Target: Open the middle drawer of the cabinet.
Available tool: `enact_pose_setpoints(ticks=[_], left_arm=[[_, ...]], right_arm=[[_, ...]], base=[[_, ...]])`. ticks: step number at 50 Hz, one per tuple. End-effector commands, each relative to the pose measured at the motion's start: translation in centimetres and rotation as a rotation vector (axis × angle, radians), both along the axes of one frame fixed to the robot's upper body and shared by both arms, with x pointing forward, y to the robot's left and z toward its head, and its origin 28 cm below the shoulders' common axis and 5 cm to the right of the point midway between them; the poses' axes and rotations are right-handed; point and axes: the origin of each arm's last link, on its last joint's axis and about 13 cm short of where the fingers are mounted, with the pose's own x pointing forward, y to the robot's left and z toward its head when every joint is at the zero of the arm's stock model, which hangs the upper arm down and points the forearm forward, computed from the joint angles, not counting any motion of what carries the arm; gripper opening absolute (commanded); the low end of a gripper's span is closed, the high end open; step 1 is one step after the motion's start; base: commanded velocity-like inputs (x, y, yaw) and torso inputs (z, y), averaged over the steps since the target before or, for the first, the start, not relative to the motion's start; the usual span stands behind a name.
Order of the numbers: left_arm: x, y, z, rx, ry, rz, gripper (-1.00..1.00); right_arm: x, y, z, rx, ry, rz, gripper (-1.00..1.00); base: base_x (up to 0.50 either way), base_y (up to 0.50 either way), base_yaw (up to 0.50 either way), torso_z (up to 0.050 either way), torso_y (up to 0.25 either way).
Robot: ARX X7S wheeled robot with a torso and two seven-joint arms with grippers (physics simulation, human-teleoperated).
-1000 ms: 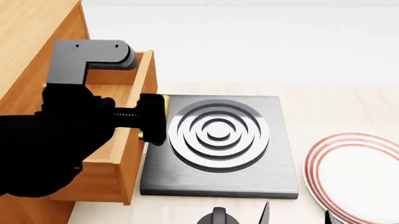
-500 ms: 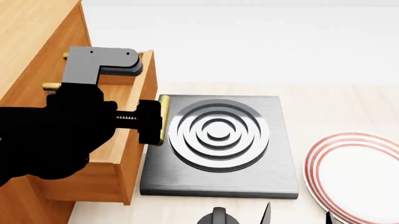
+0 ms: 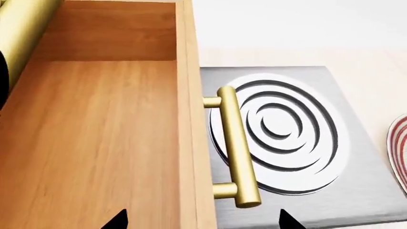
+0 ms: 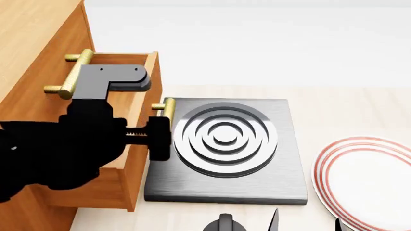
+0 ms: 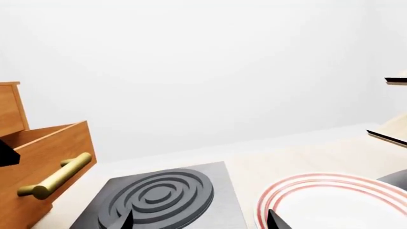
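Left gripper [image 4: 159, 138] first: my black arm hangs over the pulled-out middle drawer [image 4: 128, 159], and the one dark pad [image 4: 159, 137] I can see sits just in front of the drawer's front panel, by the brass handle [image 3: 237, 145]. In the wrist view the two fingertips show well apart at the frame's edge, the handle bare between them, so I read the jaws as spread and off the bar, though the head view is too dark to confirm. Biggest thing here is the cabinet [image 4: 35, 48] at my left, orange-brown, its middle drawer out with the light wood box showing. Next, the hotplate [image 4: 224, 149] on the pale tabletop [image 4: 347, 103], just beside the drawer front. Then the red-ringed plate [image 4: 366, 180] to the right. Right gripper [image 5: 198, 222]: two tips apart, nothing between them.
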Motion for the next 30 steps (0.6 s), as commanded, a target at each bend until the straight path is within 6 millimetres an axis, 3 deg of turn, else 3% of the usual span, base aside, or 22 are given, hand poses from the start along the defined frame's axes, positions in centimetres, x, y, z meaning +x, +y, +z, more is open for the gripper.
enact_pose_setpoints(ticks=[1, 30], left_arm=[[0.0, -0.3, -0.5, -0.028, 0.022, -0.014, 1.00], [0.0, -2.4, -0.4, -0.067, 0.027, -0.060, 1.00]], right_arm=[[0.0, 0.0, 0.0, 0.000, 0.000, -0.001, 1.00], [0.0, 0.0, 0.0, 0.002, 0.000, 0.000, 1.00]], base=[[0.00, 0.00, 0.00, 0.000, 0.000], [0.00, 0.00, 0.00, 0.000, 0.000]])
